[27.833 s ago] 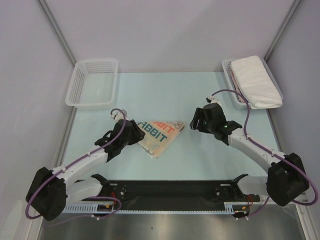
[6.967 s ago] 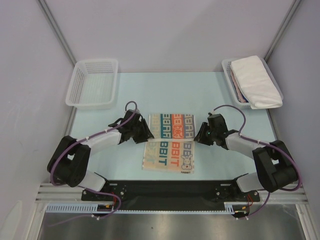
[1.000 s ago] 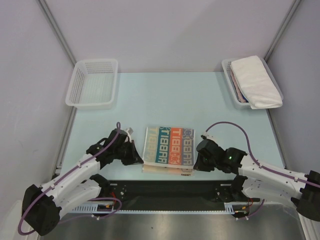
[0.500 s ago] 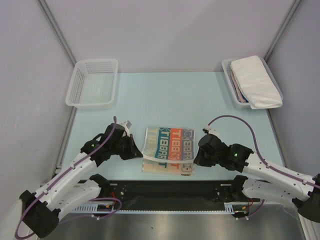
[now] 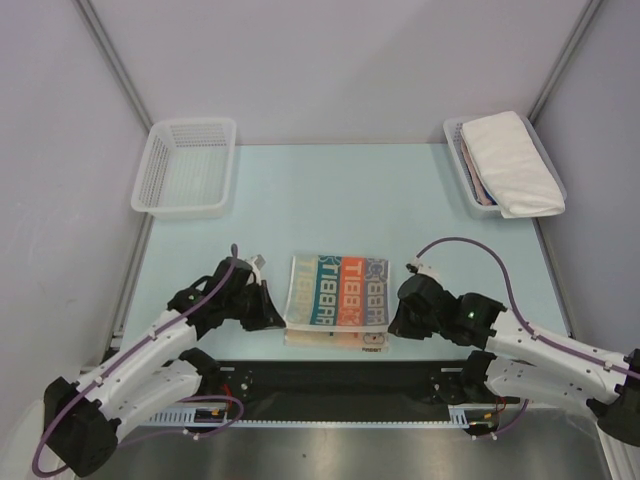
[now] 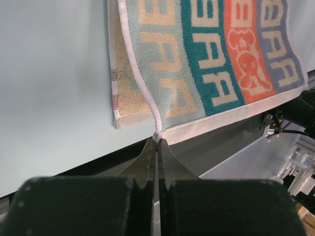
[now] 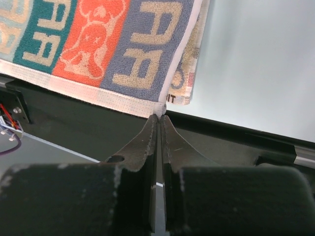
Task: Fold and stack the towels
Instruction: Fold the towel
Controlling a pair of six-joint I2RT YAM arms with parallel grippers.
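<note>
Both arms lie low, forearms angled inward so the wrists face each other. The left gripper (image 5: 282, 322) has its fingers (image 6: 147, 153) pressed together, pinching the near left corner of the towel (image 5: 338, 290). The right gripper (image 5: 391, 326) pinches the near right corner the same way, its fingers (image 7: 170, 140) closed tight.
</note>
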